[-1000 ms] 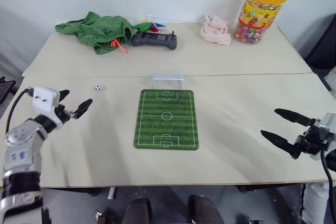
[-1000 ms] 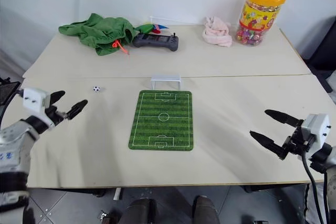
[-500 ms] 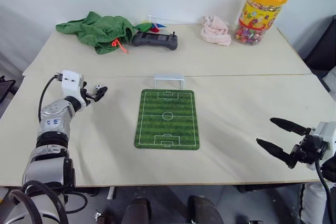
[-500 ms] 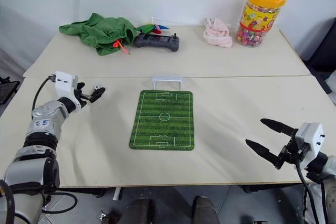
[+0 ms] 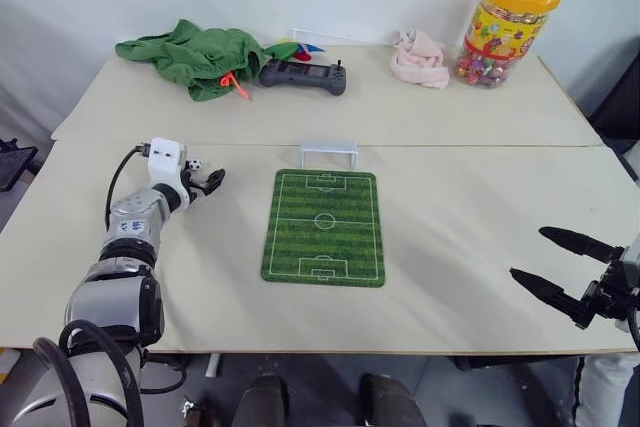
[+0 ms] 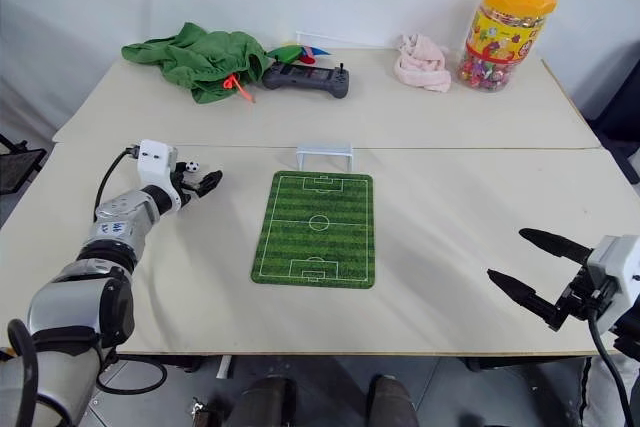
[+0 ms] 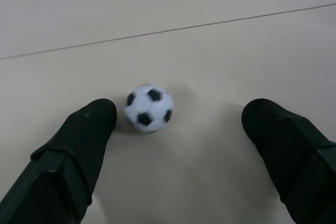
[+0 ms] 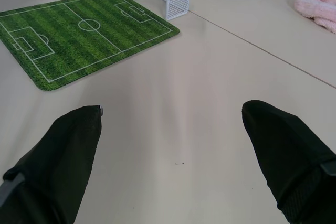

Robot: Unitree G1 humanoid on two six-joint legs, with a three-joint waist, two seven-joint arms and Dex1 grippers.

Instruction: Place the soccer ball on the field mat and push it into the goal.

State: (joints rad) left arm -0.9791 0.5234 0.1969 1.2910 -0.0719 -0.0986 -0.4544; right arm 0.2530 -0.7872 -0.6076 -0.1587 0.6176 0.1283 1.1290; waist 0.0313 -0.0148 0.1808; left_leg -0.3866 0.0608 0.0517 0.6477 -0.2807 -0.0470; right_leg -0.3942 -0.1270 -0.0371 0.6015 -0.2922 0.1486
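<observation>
Soccer ball (image 7: 149, 107) on the table between the released left end effector's (image 7: 178, 129) fingers, nearer one.

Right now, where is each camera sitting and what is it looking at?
Left eye view: on the head, looking down over the table; both arms show, left hand by the soccer ball.
Right eye view: beside it, same scene, with field mat and goal.
Left wrist view: on the left wrist, looking along its open fingers at the ball.
Right wrist view: on the right wrist, past its open fingers toward mat and goal.
Shared: both wrist views show things the eye views show.
</observation>
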